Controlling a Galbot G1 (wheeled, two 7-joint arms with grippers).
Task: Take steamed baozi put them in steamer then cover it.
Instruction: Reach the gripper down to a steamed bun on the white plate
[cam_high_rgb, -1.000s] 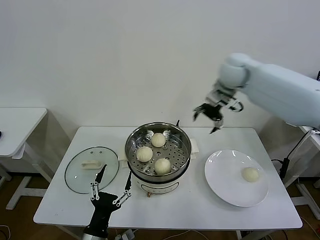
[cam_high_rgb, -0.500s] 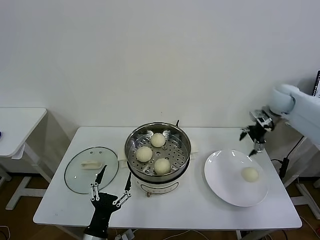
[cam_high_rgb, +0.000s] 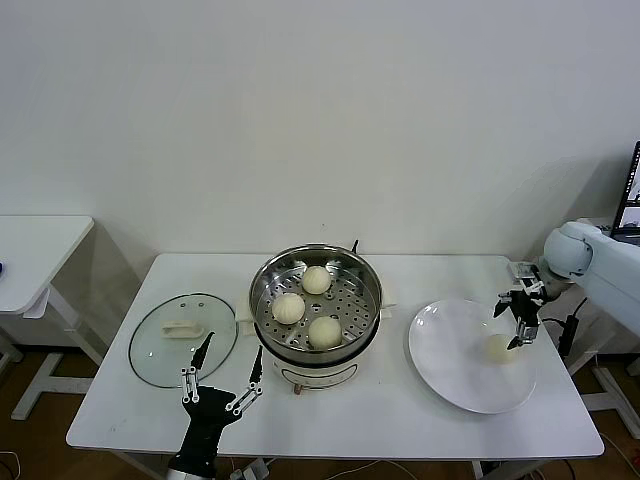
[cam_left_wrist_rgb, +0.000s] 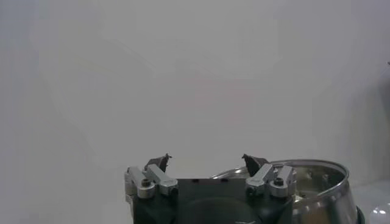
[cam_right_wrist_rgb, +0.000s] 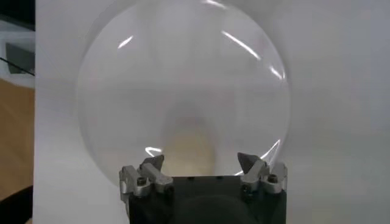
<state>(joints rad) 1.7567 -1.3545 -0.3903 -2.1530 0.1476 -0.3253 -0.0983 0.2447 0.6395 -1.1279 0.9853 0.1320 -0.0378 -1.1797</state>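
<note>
Inventory of non-task items, placed from the right claw (cam_high_rgb: 515, 318) and left claw (cam_high_rgb: 234, 342):

1. Plate (cam_high_rgb: 455, 360): round, white, glossy, lying flat directly under the right claw and extending toward the left claw's side.
2. Table (cam_high_rgb: 400, 415): white, rectangular, beneath both claws; carries the plate.
3. Side table (cam_high_rgb: 40, 240): white, well apart from the left claw, beyond its outer side.
4. Wall (cam_high_rgb: 300, 120): plain white, behind both claws.
5. Floor (cam_high_rgb: 30, 400): brown wood, below, outboard of the left claw.
6. Cable (cam_high_rgb: 582, 298): dark, hanging just beyond the right claw's outer side.
</note>
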